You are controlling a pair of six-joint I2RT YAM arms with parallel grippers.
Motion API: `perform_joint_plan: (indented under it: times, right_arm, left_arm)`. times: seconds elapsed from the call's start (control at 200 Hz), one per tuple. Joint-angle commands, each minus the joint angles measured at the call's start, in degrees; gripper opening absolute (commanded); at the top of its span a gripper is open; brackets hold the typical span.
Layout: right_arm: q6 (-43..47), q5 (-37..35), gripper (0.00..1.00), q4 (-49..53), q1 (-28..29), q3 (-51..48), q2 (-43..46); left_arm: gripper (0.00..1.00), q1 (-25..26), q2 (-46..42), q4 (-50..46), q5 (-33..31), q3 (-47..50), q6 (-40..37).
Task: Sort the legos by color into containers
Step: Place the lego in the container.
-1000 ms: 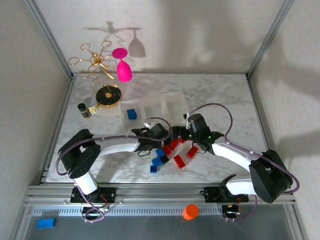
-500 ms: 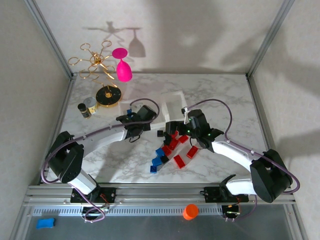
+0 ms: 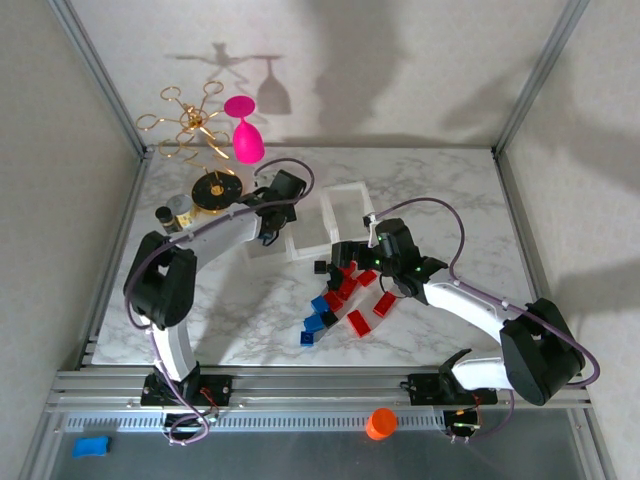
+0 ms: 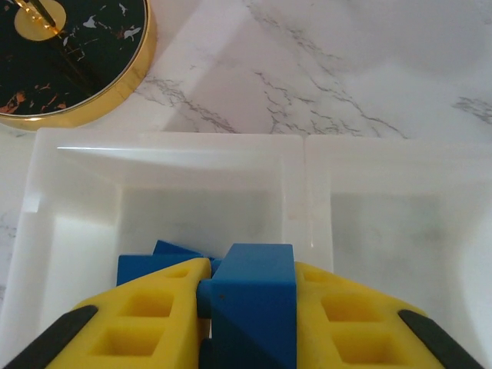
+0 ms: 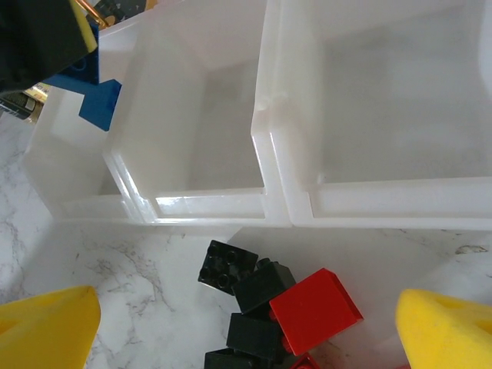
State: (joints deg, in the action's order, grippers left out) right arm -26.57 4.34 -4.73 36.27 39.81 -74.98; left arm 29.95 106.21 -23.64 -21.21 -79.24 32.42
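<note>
My left tool [image 4: 250, 290] was clamped on a blue lego [image 4: 254, 269] right above the left container [image 4: 46, 231]; right tool [image 5: 246, 329] sat wide open by the pile [image 5: 315, 309].

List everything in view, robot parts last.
containers: one tray of three compartments, translucent white, rear centre of the marble table
held blue lego: one, blue, in the left end effector above the left compartment
blue lego in tray: one, blue, left compartment
loose legos: about a dozen, red, blue and black, piled before the tray
rack: one, gold, rear left, on a round base
glass: one, pink, hanging on the rack
jars: two, dark and pale, beside the round base
cap: one, orange, near rail
block: one, blue, near left corner
left end effector: shut on the held blue lego
right end effector: open above the pile
</note>
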Motion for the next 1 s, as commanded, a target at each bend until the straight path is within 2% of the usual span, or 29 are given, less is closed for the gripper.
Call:
perform_joint_plan:
  times: [0.0,0.19,0.431,0.576,0.806,0.996]
  right_arm:
    - [0.53,-1.3,0.99,0.59,0.34,2.01,-0.31]
    - [0.87,-1.61,0.99,0.6,0.29,2.46,-0.75]
    - [1.13,-1.67,0.99,0.95,0.29,3.42,-1.17]
    - [1.16,-1.57,0.99,1.04,0.29,3.72,-0.96]
    - [1.06,0.03,0.99,3.66,-1.11,4.77,-1.2]
    - [1.29,1.85,0.99,5.9,-3.31,3.28,0.99]
  left_arm:
    - [0.21,-1.34,2.32,-0.83,-2.37,-3.15,-1.32]
    - [0.24,-2.35,5.1,-0.39,-1.24,-4.35,-1.29]
    - [0.4,-2.45,5.27,-0.9,-0.17,-5.65,-2.01]
    - [0.44,-2.45,3.53,-1.32,0.51,-5.43,-2.45]
    - [0.44,-1.41,-3.71,-0.99,2.58,-2.07,-2.17]
    - [0.45,2.43,-11.71,-2.04,3.5,4.49,-1.2]
